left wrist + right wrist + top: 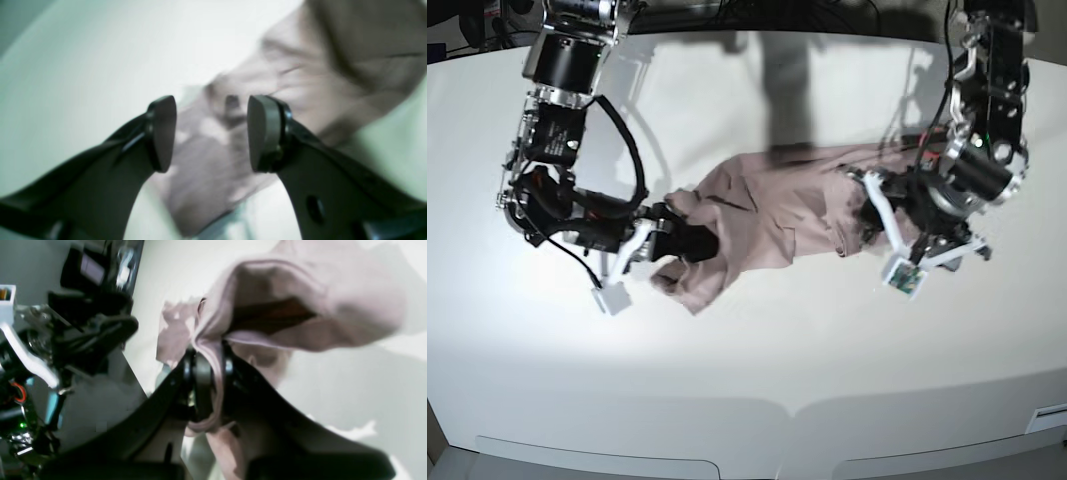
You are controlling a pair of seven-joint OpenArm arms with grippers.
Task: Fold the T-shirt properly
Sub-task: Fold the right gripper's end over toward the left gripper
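The dusty-pink T-shirt [767,215] lies bunched and wrinkled across the middle of the white table [747,380]. My right gripper [689,240], on the left in the base view, is shut on a fold of the shirt's left end. In the right wrist view the pink cloth [333,306] is pinched between the pads of this gripper [210,373] and lifts into a loop. My left gripper [867,215] is at the shirt's right end. In the left wrist view this gripper [211,133] is open, with blurred pink cloth [300,83] behind the gap and nothing between the pads.
The table's front edge [757,410] curves along the bottom of the base view. Dark cables and arm hardware [66,323] fill the left of the right wrist view. Both arm bases stand at the table's far edge.
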